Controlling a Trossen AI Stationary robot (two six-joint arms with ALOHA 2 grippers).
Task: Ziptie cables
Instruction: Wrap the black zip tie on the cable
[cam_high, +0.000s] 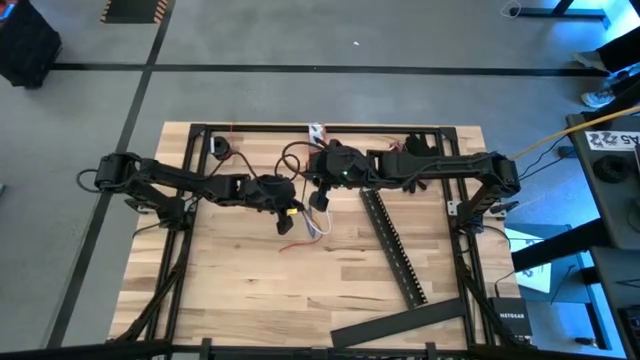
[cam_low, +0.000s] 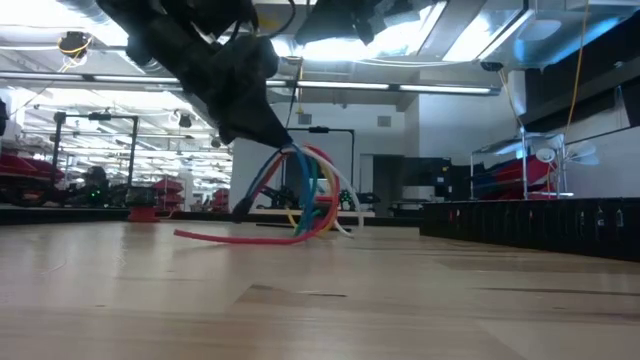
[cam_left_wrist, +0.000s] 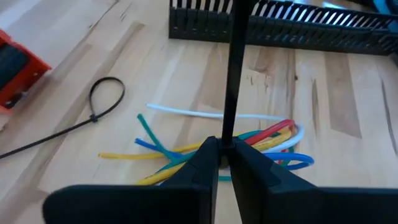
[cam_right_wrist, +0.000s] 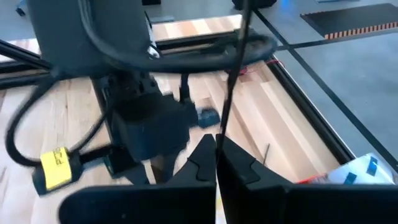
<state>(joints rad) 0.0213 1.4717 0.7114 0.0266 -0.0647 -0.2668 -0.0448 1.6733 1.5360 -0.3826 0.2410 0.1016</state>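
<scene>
The cables (cam_left_wrist: 261, 138), a bunch of blue, red, yellow, teal and white wires, lie at mid table (cam_high: 312, 226). In the low view they arch up (cam_low: 310, 190) under a dark gripper, their ends on the wood. My left gripper (cam_left_wrist: 222, 144) is over them (cam_high: 285, 217), shut on a black zip tie strip (cam_left_wrist: 235, 68). My right gripper (cam_right_wrist: 217, 142) hangs higher, just to the right (cam_high: 320, 200), shut on a thin black strip (cam_right_wrist: 233, 68). Whether both strips are one zip tie, I cannot tell. My left gripper pinches the black strip (cam_left_wrist: 226, 127) between its two fingertips; the gripper slants down from the table's left. The strip runs on past the fingertips and out of the picture. My right gripper pinches a thin black strip (cam_right_wrist: 219, 127) between its shut fingertips. It slants down from the table's right, and the strip runs on past the fingertips.
A long black slotted bar (cam_high: 395, 245) lies slantwise right of the cables (cam_left_wrist: 298, 28). A second zip tie with a closed loop (cam_left_wrist: 106, 94) lies on the wood beside an orange object (cam_left_wrist: 15, 65). A flat black bar (cam_high: 400, 322) lies near the front right. Black rails (cam_high: 320, 128) frame the table.
</scene>
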